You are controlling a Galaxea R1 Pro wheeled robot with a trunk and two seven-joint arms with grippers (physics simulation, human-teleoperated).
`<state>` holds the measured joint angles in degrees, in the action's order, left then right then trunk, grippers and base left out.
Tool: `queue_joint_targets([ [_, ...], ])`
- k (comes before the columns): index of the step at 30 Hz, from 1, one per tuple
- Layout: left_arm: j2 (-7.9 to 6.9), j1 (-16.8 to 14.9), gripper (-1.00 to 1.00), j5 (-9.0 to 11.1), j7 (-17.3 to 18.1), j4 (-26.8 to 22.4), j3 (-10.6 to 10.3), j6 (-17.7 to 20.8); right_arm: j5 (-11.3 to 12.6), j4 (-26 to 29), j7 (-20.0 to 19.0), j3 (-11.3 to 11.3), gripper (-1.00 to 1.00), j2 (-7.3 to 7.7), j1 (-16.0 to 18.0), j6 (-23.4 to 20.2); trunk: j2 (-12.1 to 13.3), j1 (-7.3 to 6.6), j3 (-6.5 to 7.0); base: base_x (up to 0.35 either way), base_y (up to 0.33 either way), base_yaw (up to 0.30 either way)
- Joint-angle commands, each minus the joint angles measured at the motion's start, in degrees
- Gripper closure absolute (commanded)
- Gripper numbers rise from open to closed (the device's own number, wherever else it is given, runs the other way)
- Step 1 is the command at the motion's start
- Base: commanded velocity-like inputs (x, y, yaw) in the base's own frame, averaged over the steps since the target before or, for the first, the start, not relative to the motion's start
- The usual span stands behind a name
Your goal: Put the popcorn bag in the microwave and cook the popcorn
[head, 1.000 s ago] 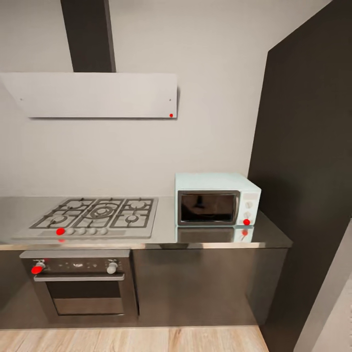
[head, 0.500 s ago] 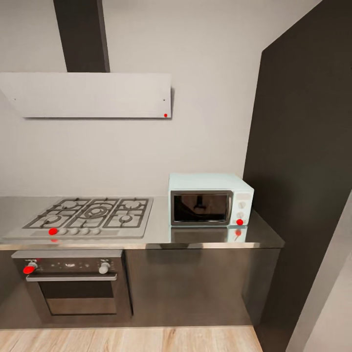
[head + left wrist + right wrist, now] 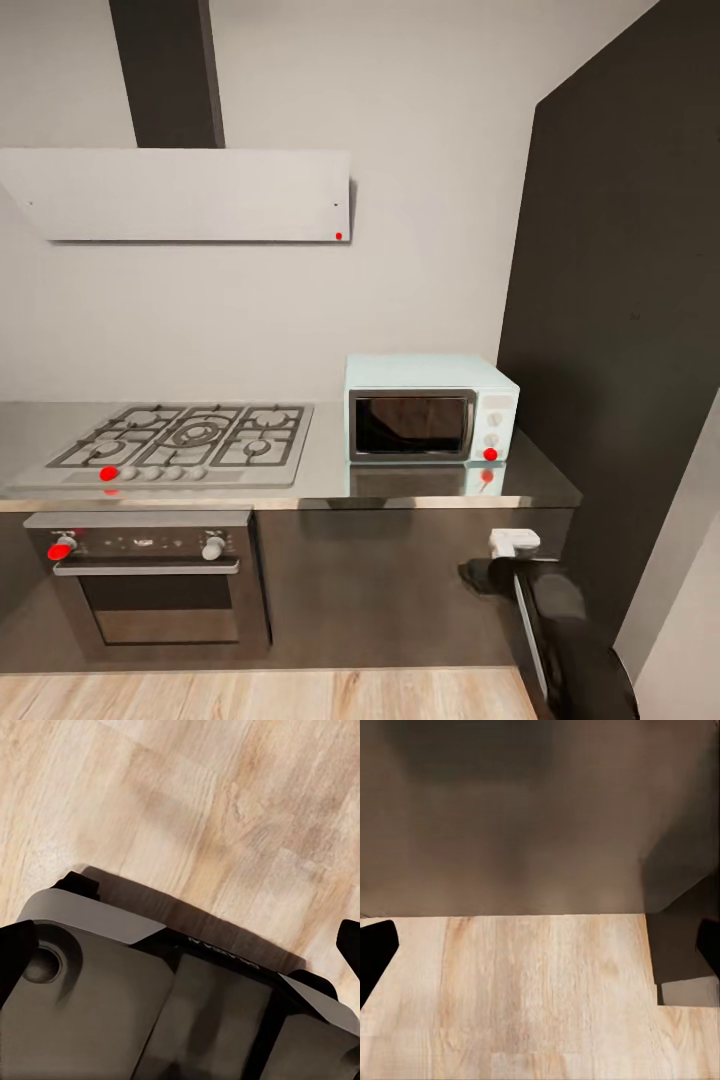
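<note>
The pale mint-blue microwave point(image 3: 430, 408) stands at the right end of the grey countertop point(image 3: 330, 478) with its dark glass door closed and a red dot by its lower knob. The popcorn bag and the popcorn are out of view. My right arm point(image 3: 560, 620) rises at the lower right, in front of the dark cabinet fronts and below the counter edge. The right gripper point(image 3: 540, 960) is open over the wooden floor, facing the cabinet base. Open as well, the left gripper point(image 3: 180, 952) hangs low over my own dark base and the floor.
A grated gas hob point(image 3: 185, 438) takes the left of the counter, with a black built-in oven point(image 3: 150, 585) under it and a flat hood point(image 3: 180, 195) above. A tall dark cabinet point(image 3: 620, 330) walls off the right side. Wooden floor point(image 3: 270, 695) runs along the front.
The view shifted a little at first, sliding the kitchen leftward, then held still. My right arm has come up into the head view at the lower right.
</note>
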<state>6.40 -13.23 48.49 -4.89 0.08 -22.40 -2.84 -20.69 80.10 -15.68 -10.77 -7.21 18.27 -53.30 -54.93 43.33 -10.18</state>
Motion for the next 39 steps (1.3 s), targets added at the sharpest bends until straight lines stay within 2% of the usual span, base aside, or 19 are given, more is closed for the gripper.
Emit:
queue_joint_targets([
  [1,0.02,-0.04,-1.0,0.38,-0.21,-0.02,-0.47,-0.15,-0.6,2.1,-0.84,0.01,-1.0,0.0,1.94,-3.22,-0.05,0.01,-0.09,0.0,0.0,0.0],
  [2,0.0,-0.04,-1.0,0.38,-0.21,-0.02,-0.46,-0.15,-0.62,3.79,-1.0,0.12,-1.0,0.08,5.11,-6.7,-0.05,0.01,-0.09,0.0,0.0,0.0],
  [8,-0.05,-0.04,-1.0,0.38,-0.21,-0.04,-0.45,-0.15,-0.82,5.55,-1.07,0.04,-1.0,0.59,17.15,-6.7,-0.05,0.01,-0.09,0.0,0.0,0.0],
  [9,-0.06,-0.04,-1.0,0.38,-0.21,-0.04,-0.45,-0.15,-0.96,5.62,-0.88,-0.07,-1.0,1.27,19.3,-6.7,-0.05,0.01,-0.09,0.0,0.0,0.0],
  [11,-0.07,-0.04,-1.0,0.38,-0.21,-0.03,-0.45,-0.2,-0.94,5.62,-0.6,-0.22,-1.0,3.24,21.32,-6.7,-0.05,0.01,-0.09,0.0,0.0,0.0],
  [14,-0.07,-0.04,-1.0,0.45,-0.21,-0.04,-0.45,-0.25,-0.54,4.66,-0.45,-0.4,-1.0,4.19,21.9,-6.7,-0.05,0.01,-0.09,0.0,0.0,0.0],
  [15,-0.07,-0.04,-1.0,0.45,-0.21,-0.05,-0.45,-0.27,-0.5,3.96,-0.4,-0.49,-1.0,4.24,21.93,-4.93,-0.05,0.01,-0.09,0.0,0.0,0.0],
  [16,-0.07,-0.04,-1.0,0.46,-0.21,-0.07,-0.45,-0.29,-0.44,1.94,-0.46,-1.0,-1.0,4.51,21.96,-0.9,-0.05,0.01,-0.09,0.0,0.0,0.0],
  [17,-0.07,-0.04,-1.0,0.46,-0.21,-0.07,-0.45,-0.29,-0.41,1.04,-0.53,-1.32,-1.0,4.6,21.96,0.22,-0.05,0.01,-0.09,0.0,0.0,0.0],
  [18,-0.07,-0.04,-1.0,0.46,-0.21,-0.08,-0.45,-0.31,-0.24,-2.99,-0.9,-2.98,-1.0,4.84,21.98,3.86,-0.05,0.01,-0.09,0.0,0.0,0.0],
  [19,-0.07,-0.04,-1.0,0.46,-0.21,-0.08,-0.45,-0.31,-0.15,-4.03,-0.98,-3.44,-1.0,4.88,21.98,4.73,-0.05,0.01,-0.09,0.0,0.0,0.0],
  [20,-0.07,-0.04,-1.0,0.47,-0.21,-0.08,-0.46,-0.44,0.16,-7.96,-1.25,-5.11,-1.0,4.96,21.98,8.85,-0.05,0.01,-0.09,0.0,0.0,0.0],
  [21,-0.07,-0.04,-1.0,0.47,-0.21,-0.08,-0.46,-0.51,0.28,-10.65,-1.4,-5.85,-1.0,5.03,21.98,12.79,-0.05,0.01,-0.09,0.0,0.0,0.0],
  [24,-0.07,-0.04,-1.0,0.38,-0.21,-0.08,-0.51,-0.58,0.34,-14.99,-1.91,-6.5,-1.0,5.48,21.99,19.16,-0.05,0.01,-0.09,0.0,0.0,0.0],
  [25,0.0,-0.04,-1.0,0.28,-0.21,-0.08,-0.53,-0.57,0.3,-16.3,-7.23,-6.61,-1.0,6.55,21.99,20.41,-0.05,0.01,-0.09,0.0,0.0,0.0],
  [27,-0.02,-0.04,-1.0,0.17,-0.21,-0.08,-0.54,-0.43,0.32,-16.57,-9.05,-6.69,-1.0,7.58,21.99,20.26,-0.05,0.01,-0.09,0.062,-0.032,0.0],
  [29,-0.06,-0.04,-1.0,0.13,-0.21,-0.08,-0.54,-0.42,0.3,-16.65,-9.14,-6.89,-1.0,7.81,21.99,20.21,-0.05,0.01,-0.09,0.168,-0.114,0.0],
  [39,-0.14,-0.04,-1.0,0.28,-0.21,-0.08,-0.54,-0.6,0.06,-18.48,-8.35,-7.08,-1.0,7.92,21.99,20.58,-0.05,0.01,-0.09,0.196,-0.148,0.0],
])
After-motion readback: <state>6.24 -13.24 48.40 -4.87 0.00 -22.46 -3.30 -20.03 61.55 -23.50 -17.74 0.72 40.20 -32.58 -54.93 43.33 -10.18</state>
